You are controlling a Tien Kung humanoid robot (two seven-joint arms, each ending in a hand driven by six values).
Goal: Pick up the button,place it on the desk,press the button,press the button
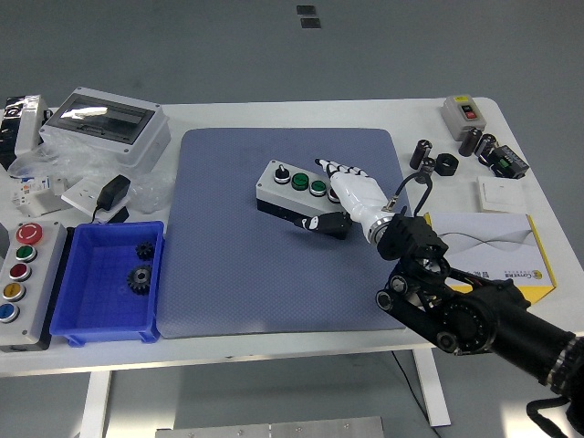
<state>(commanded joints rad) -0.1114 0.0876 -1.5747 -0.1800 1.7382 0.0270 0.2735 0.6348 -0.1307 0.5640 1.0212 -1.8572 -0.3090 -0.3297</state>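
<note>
Step in hand: looks like the first one, the pick-up. The button box [297,189] sits on the blue mat [237,274] and seems to lie flat, no end visibly raised.

Right hand [351,196]: reaches in from the lower right, white palm at the box's right end.

Fingers [342,169]: stretched out nearly straight above the box's right end, dark tips reaching past its back edge; thumb [324,222] tucked under the lower front edge. Still open around the box, not yet a pinch across its thickness.

Box relative to fingers: not held yet; most of its length runs out to the left of the fingers, resting on the mat. Second green button and the black knob lie further left, well clear of the fingertips.

Left hand: not seen.

Next move, my judgement: close on the box, carry it off the mat and set it flat on bare desk [274,114], then let go before pressing. An end grip leaves the long side free to droop or swing, so a slow, level carry seems wise.

Nearby: blue bin [78,315] with gears, left of the mat; yellow-edged carton [511,255] just right of the wrist.
</note>
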